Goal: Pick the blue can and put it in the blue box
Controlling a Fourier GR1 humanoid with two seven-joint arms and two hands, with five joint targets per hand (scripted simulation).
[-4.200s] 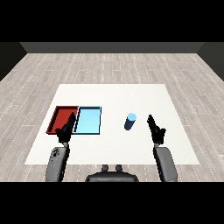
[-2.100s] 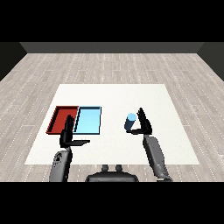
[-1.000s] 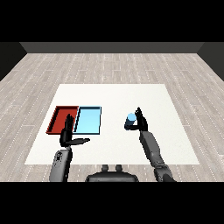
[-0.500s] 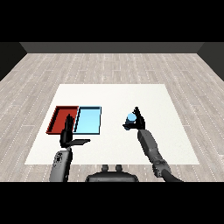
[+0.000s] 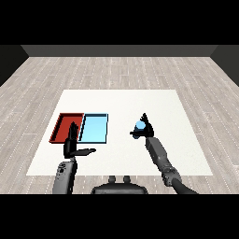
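White square desk (image 5: 163,100) carries a flat red tray (image 5: 63,128) w/ a flat light blue tray (image 5: 94,128) touching on its right. Small light blue can (image 5: 138,125) stands well right of both trays, right hand (image 5: 145,130) open beside it. Left hand (image 5: 73,145) near the trays' near edge, fingers straight, thumb out, holding nothing.
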